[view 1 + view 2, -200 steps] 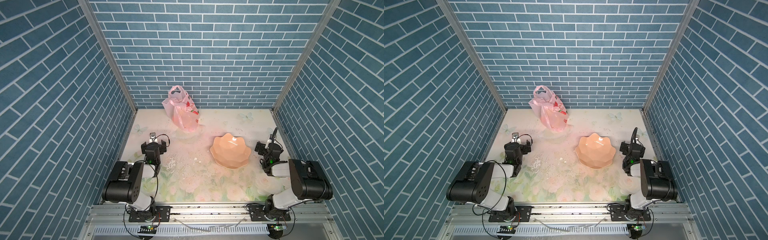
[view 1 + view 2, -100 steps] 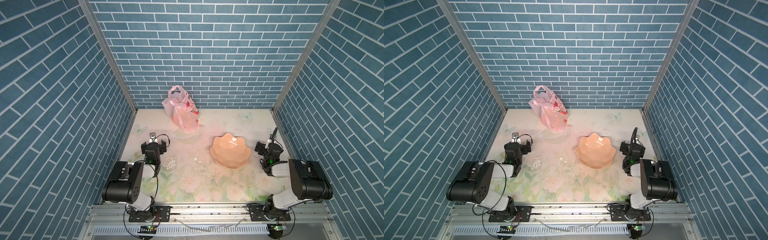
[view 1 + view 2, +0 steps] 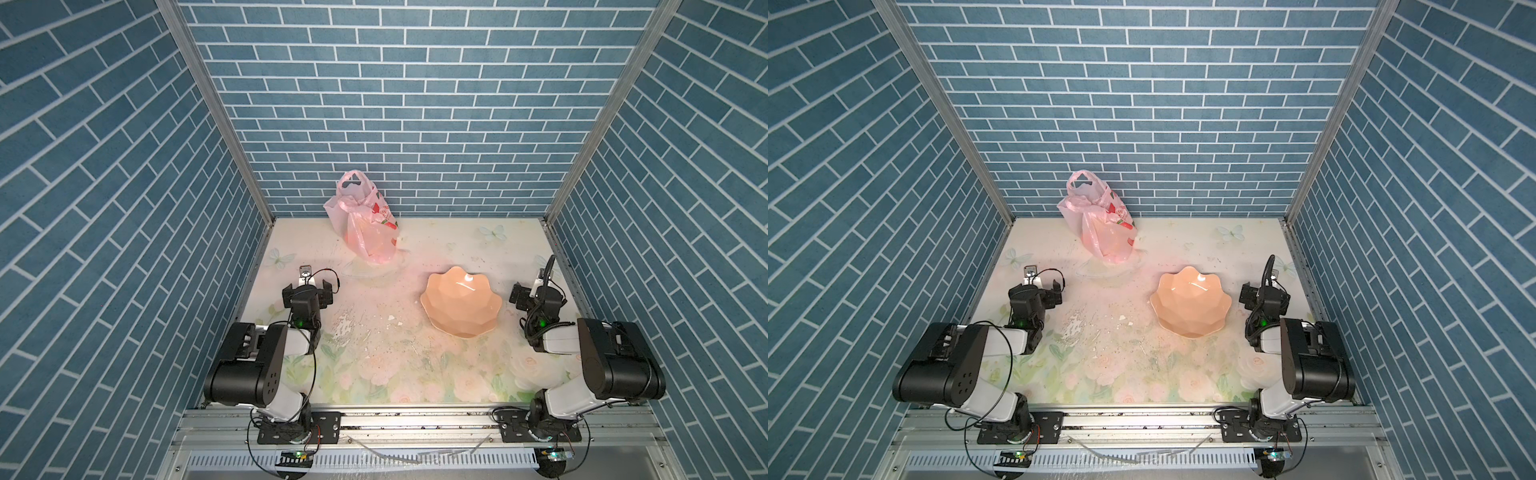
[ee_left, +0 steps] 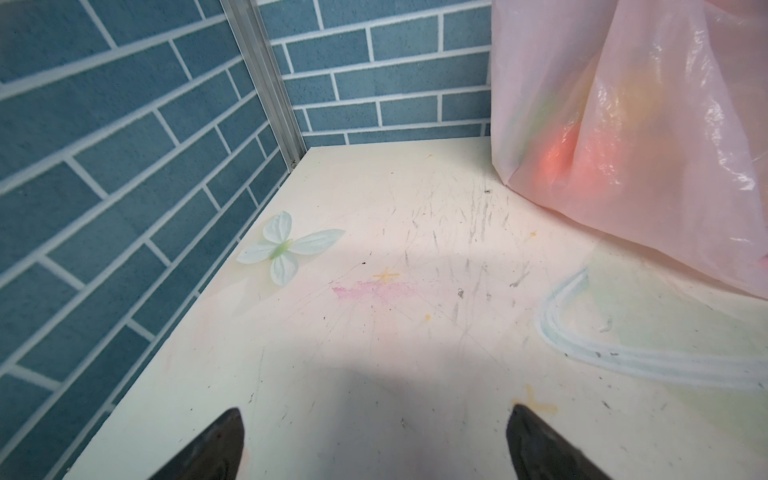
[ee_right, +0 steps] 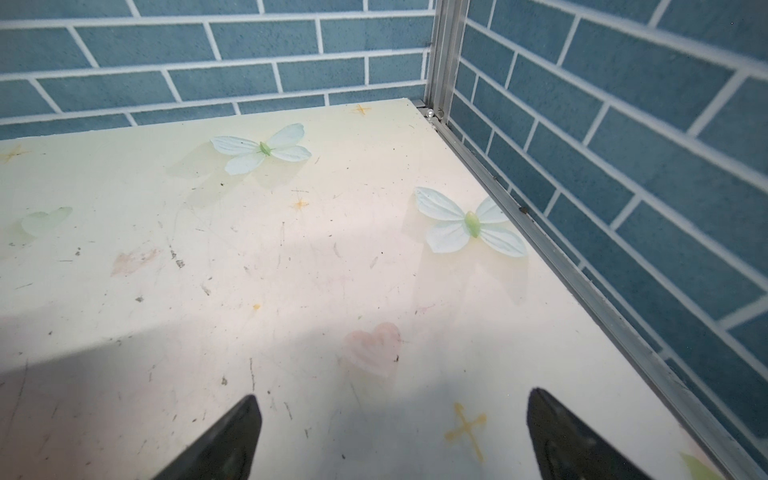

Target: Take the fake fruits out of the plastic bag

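Top views: pink plastic bag point(image 3: 368, 226) upright at back of table point(image 3: 457, 249), left of centre; peach bowl point(image 3: 459, 305) well apart, front right. Left wrist: fake fruits point(image 4: 559, 160), coloured blurs inside bag. Arms: left gripper point(image 4: 374, 415) and right gripper point(image 5: 390, 399) both spread wide, empty, low over bare table

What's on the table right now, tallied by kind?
Plastic bag: 1
Peach bowl: 1
Fake fruits out of the bag: 0 (only coloured blurs inside it, uncountable)
Total: 2
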{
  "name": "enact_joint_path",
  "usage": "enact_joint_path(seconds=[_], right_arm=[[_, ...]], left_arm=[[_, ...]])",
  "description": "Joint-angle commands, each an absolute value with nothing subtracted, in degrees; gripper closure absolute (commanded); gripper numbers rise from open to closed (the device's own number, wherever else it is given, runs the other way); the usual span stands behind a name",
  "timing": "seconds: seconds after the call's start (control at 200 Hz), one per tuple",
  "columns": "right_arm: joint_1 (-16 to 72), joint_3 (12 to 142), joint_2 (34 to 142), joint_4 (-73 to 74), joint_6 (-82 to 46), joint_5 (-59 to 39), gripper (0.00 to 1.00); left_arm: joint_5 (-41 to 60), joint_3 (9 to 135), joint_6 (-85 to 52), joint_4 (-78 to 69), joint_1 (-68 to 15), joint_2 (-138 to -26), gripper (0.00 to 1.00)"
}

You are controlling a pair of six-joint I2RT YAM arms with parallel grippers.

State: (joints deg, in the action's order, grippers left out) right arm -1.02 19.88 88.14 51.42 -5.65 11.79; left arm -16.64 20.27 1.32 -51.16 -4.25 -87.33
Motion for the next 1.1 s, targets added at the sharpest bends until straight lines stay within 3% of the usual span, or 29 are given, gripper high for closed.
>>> enact_joint_path(seconds=[0.0, 0.12, 0.23, 0.38, 0.585, 0.76, 0.93, 1.095], right_arm=[[-0.97, 21.18, 87.74, 51.72, -5.08, 12.33, 0.01], [-0.97, 21.76, 84.93, 48.45, -4.93, 12.37, 0.01], [-0.96, 27.36, 77.11, 32.09, -6.25, 15.14, 0.01], [-1.08, 33.33, 67.69, 14.05, -20.52, 24.37, 0.01], [-1.97, 43.90, 63.02, -12.57, -28.21, 14.90, 0.01], [-0.12, 49.40, 65.41, -27.33, -29.19, 4.19, 0.01], [6.02, 46.69, 61.68, -31.31, -31.85, 2.05, 0.01], [11.01, 45.62, 61.94, -32.42, -36.00, -1.00, 0.16]], left_arm=[[-17.34, 21.70, 1.40, -48.04, -3.96, -84.43, 0.01], [-19.69, 27.85, 0.61, -32.03, -3.96, -77.86, 0.01], [-19.52, 36.09, -2.64, -13.59, -3.96, -71.73, 0.01], [-21.42, 44.60, -15.42, 3.45, -3.66, -66.04, 0.01], [-5.34, 55.72, -18.29, 16.94, -2.99, -61.26, 0.01], [4.97, 65.62, -17.47, 24.62, -3.08, -62.88, 0.01], [7.83, 64.04, -18.61, 22.69, -4.00, -64.94, 0.01], [11.27, 63.22, -19.18, 23.32, -6.49, -68.24, 0.01]])
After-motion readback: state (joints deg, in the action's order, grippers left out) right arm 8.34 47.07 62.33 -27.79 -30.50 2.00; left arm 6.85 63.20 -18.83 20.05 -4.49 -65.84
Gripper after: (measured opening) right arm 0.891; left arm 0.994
